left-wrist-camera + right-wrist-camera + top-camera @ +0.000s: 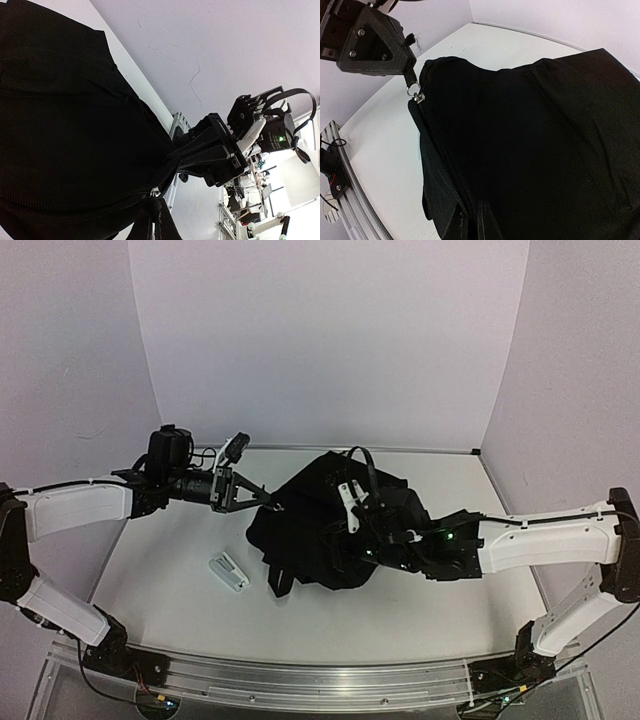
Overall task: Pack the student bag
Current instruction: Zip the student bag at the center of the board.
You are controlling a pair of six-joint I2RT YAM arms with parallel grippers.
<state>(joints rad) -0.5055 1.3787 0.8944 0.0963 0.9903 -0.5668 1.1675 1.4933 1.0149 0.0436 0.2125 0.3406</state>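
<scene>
the black student bag [310,525] lies slumped in the middle of the surface [160,590]. the left gripper [268,503] has its fingers clamped on the zip pull [415,95]; the right gripper [176,157] pinches bunched bag fabric between closed fingers.

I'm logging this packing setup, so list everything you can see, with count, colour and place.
student bag: one, black, slumped mid-table
zip pull: one, silver ring, at the bag corner nearest the left arm
small object: one, white, on the table to the left of the bag; cannot tell what it is
table: one, white
left fingers: black, shut on the zip pull
right fingers: black, pinching the bag's fabric
</scene>
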